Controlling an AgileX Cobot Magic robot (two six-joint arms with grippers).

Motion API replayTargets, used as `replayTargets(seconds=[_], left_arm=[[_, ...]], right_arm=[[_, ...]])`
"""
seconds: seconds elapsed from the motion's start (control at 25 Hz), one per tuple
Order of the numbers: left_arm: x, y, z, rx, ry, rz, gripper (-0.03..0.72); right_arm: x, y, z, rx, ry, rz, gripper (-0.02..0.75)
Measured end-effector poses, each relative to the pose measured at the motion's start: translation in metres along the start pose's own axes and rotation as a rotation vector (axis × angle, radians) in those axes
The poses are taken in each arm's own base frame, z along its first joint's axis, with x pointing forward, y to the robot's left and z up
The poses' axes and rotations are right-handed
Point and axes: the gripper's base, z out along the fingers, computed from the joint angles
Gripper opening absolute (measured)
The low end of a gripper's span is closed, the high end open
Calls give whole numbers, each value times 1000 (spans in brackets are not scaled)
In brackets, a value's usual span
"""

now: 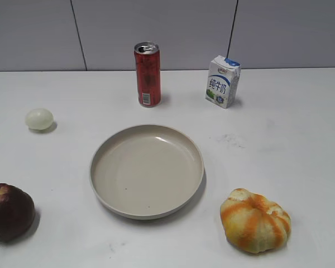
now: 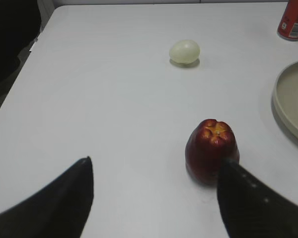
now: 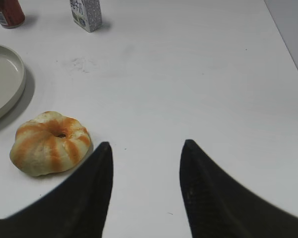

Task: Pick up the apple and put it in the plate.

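The dark maroon-red apple point(image 1: 10, 212) stands upright at the table's front left; it also shows in the left wrist view point(image 2: 211, 148). The beige plate point(image 1: 147, 209) lies empty in the middle, and its rim shows in the left wrist view point(image 2: 280, 106) and the right wrist view point(image 3: 17, 94). My left gripper point(image 2: 156, 161) is open and empty above the table; the apple sits just beyond its right fingertip, not between the jaws. My right gripper point(image 3: 146, 144) is open and empty over bare table. Neither gripper shows in the exterior view.
A lumpy bread roll with orange-brown stripes lies front right, just left of my right gripper point(image 3: 49, 143). A small pale ball point(image 1: 39, 119) sits at the left. A red can point(image 1: 147, 74) and a milk carton point(image 1: 223, 81) stand at the back.
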Motion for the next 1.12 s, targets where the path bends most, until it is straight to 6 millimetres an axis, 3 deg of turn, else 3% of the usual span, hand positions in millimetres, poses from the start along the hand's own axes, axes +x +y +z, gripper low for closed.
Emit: replayTargets(seconds=[0.4,0.56,0.84,1.12], left_arm=[[-2,0,-1,-3,-15,-1,589],[-23,2,0,5,-80,-23,589],[-56,4,41,134,66,-9,589],[-76,-10,84,311,261,202,589]], right_arm=[[0,0,0,0,0,0,339],[0,0,0,0,0,0,339],[0,0,0,0,0,0,339],[0,0,0,0,0,0,339]])
